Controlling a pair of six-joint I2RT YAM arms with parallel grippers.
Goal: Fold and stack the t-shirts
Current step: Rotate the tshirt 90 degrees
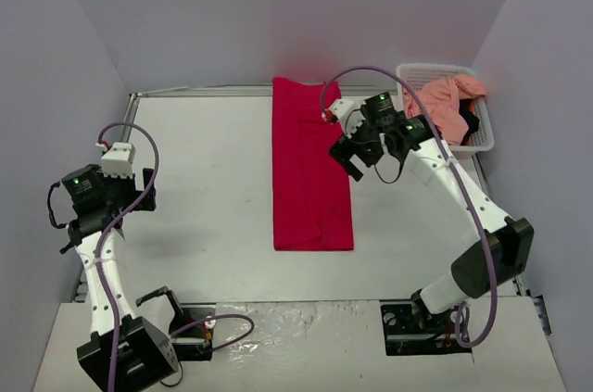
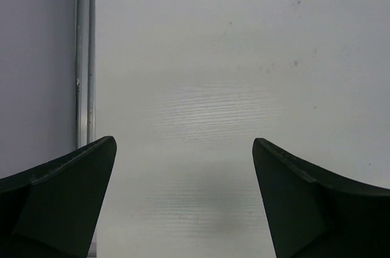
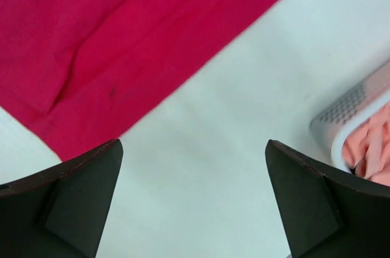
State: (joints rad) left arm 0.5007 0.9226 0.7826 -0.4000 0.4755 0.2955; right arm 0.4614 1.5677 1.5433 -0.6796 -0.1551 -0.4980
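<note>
With the red t-shirt (image 1: 311, 170) lying as a long strip mid-tabletop (image 1: 204, 216) and the pink t-shirt (image 1: 443, 105) heaped in the basket (image 1: 484, 140) at 2 o'clock, I judge the crosswise fold comes next, bringing my right claw (image 3: 194, 145) and left claw (image 2: 184, 145), both spread empty, onto its ends.
</note>
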